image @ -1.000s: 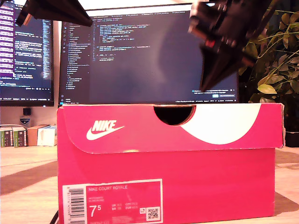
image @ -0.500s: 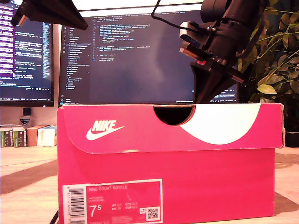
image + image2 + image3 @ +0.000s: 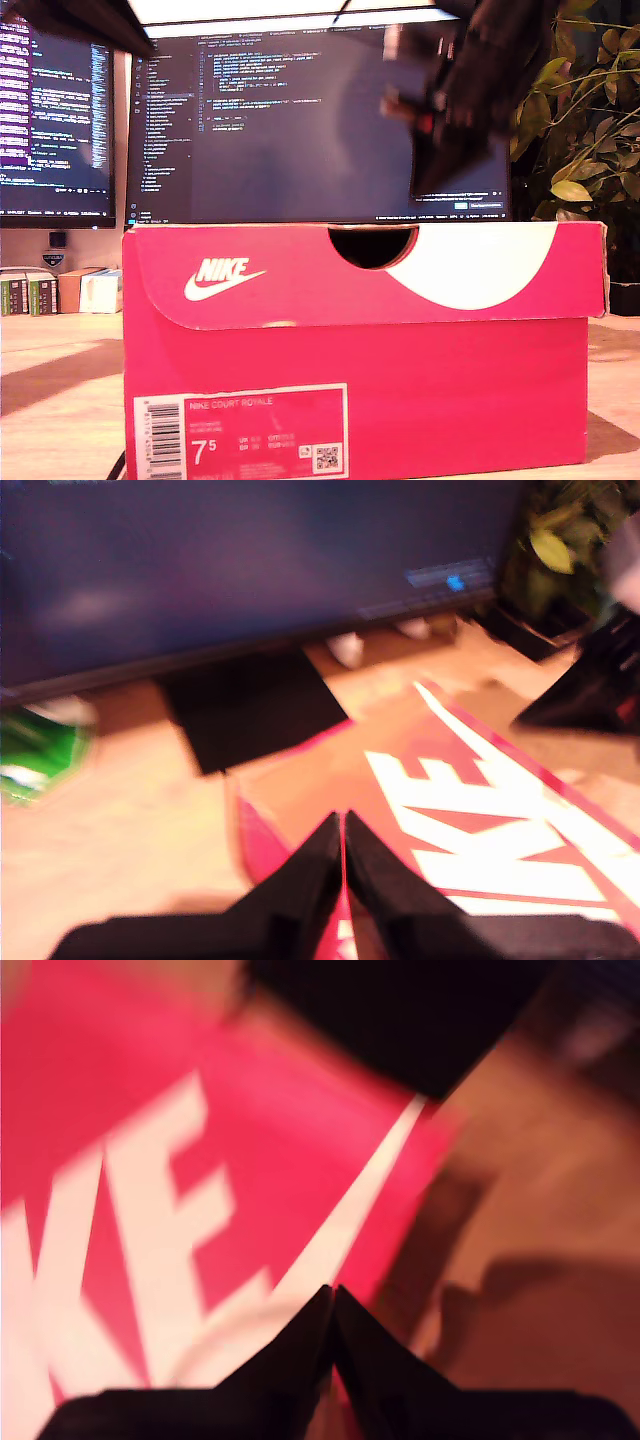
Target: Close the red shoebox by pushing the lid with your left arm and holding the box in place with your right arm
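Observation:
The red Nike shoebox (image 3: 400, 380) stands on the table with its lid (image 3: 300, 270) down flat. My first gripper (image 3: 145, 45) shows only as a dark tip at the exterior view's upper left corner, well above the box. Its wrist view has the fingers shut (image 3: 343, 825) with nothing between them, over one end of the lid (image 3: 480, 810). My second gripper (image 3: 425, 185) is blurred in the exterior view's upper right, its tip a little above the lid and not touching. It is shut (image 3: 333, 1295) and empty, above the white lettering on the lid (image 3: 120, 1160).
Two monitors (image 3: 300, 120) (image 3: 55, 110) stand close behind the box, with a black stand base (image 3: 250, 710) on the table. A leafy plant (image 3: 585, 120) fills the exterior view's right. Small boxes (image 3: 60, 290) sit at its left on the wooden table (image 3: 60, 400).
The second arm dropped its tip to the lid half a second ago and has now risen off it. The first arm has drawn further up into the exterior view's upper left corner.

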